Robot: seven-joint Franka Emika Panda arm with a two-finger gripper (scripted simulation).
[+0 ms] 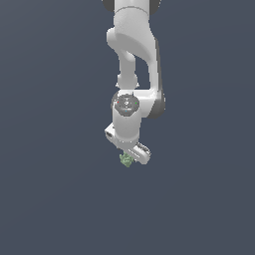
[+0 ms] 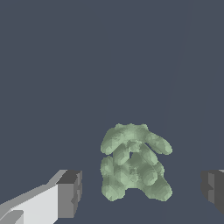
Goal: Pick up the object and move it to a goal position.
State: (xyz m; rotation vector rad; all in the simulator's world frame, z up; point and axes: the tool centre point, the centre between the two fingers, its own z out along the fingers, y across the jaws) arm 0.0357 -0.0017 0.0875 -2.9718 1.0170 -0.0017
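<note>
The object [image 2: 133,162] is a small pale-green lumpy clump with darker green patches. In the wrist view it lies between my two fingers, with a gap on each side. One grey fingertip [image 2: 70,192] stands on one side and the other grey fingertip [image 2: 213,187] on the opposite side; neither touches the object. My white gripper [image 2: 141,190] is open. In the exterior view the gripper [image 1: 131,156] points down right over the object [image 1: 125,160], which peeks out at its lower end on the exterior view's left. The fingers are mostly hidden there.
The white arm [image 1: 130,60] comes down from the top middle of the exterior view. Everything around is a plain dark grey-blue ground [image 1: 55,189] with no other objects in sight.
</note>
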